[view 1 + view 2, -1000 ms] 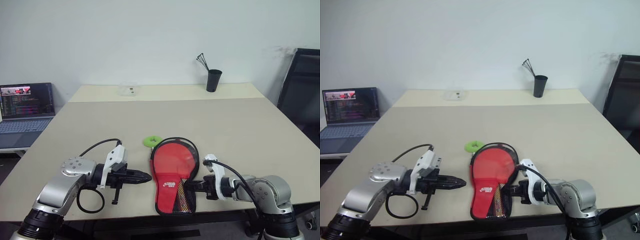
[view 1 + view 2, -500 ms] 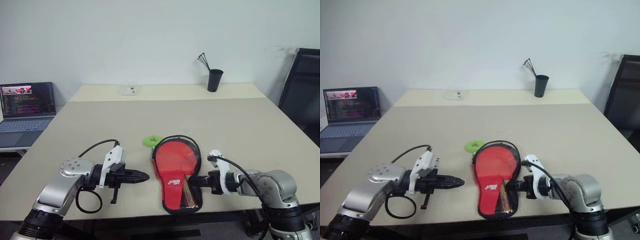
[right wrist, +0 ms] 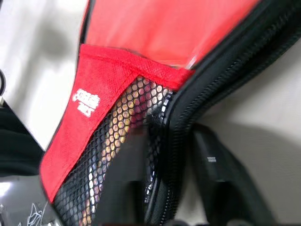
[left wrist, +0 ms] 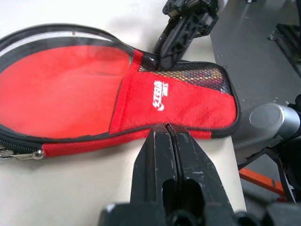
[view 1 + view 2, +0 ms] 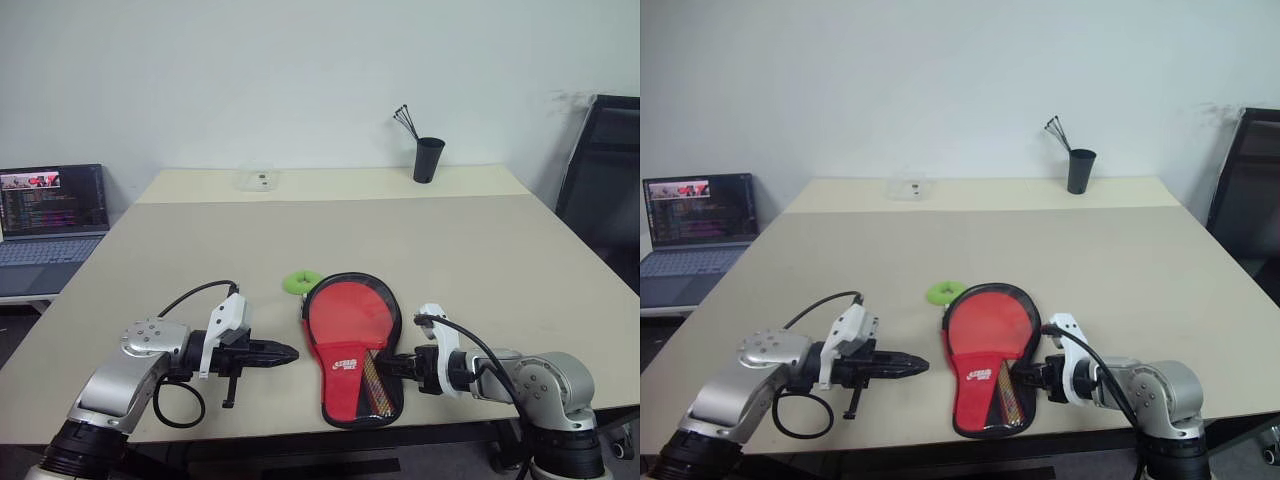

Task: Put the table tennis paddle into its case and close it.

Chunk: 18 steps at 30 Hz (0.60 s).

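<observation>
The case (image 5: 351, 352) lay flat near the table's (image 5: 480, 250) front edge, looking zipped round, so the paddle was judged inside. The right gripper (image 5: 398, 367), fingers part-spread astride the case's mesh edge, sat just beside it; the left gripper (image 5: 284, 352), pressed together, pointed at its other side. Next: checking the zip's end
</observation>
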{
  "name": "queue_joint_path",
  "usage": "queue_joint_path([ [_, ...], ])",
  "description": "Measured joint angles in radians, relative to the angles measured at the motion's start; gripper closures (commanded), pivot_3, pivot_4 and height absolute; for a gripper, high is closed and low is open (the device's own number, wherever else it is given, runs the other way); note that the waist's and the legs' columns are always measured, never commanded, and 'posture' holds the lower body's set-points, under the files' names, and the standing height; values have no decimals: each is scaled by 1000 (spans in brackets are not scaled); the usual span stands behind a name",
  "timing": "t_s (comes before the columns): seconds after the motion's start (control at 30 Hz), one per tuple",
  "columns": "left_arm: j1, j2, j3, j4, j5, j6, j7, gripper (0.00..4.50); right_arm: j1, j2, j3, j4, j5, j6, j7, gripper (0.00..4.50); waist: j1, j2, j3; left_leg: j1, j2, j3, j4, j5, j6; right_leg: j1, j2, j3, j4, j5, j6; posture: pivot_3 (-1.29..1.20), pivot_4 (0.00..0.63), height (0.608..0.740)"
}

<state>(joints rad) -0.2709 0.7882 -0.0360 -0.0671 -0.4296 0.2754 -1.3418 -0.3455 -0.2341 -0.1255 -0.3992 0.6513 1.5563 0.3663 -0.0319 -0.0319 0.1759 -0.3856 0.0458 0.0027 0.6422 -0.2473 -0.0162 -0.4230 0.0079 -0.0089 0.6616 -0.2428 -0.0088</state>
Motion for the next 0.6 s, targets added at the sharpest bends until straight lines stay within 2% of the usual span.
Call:
queue_joint_path([
  [0.1,1,-1,0,0,0,0,4,4500,9,7,-1,-30,3,6,-2,1047,0,0,0,0,0,0,0,0,0,0,0,0,0,0,0,0,150,740],
  [0.2,-9,-22,0,5,1,9,44,4500,8,-51,32,-38,-15,-77,8,1047,1,1,1,0,0,-1,0,0,0,1,-1,0,0,0,0,0,150,740],
  [0.37,-38,-40,6,30,-1,59,110,4500,-42,-198,0,-79,-10,-176,71,1047,2,1,1,-1,-1,-1,0,0,0,1,0,-1,-3,0,0,0,150,740],
  [0.5,-62,-49,7,42,-1,77,145,4500,-18,-271,8,-107,26,-205,143,162,3,1,1,-6,-1,-1,-1,0,0,-2,1,-1,-3,-1,-1,0,150,740],
  [0.6,-90,-66,6,68,12,78,174,4500,-25,-267,25,-140,49,-280,200,69,0,1,1,-5,-1,-1,0,0,0,-3,3,-1,-2,-1,-1,0,150,740],
])
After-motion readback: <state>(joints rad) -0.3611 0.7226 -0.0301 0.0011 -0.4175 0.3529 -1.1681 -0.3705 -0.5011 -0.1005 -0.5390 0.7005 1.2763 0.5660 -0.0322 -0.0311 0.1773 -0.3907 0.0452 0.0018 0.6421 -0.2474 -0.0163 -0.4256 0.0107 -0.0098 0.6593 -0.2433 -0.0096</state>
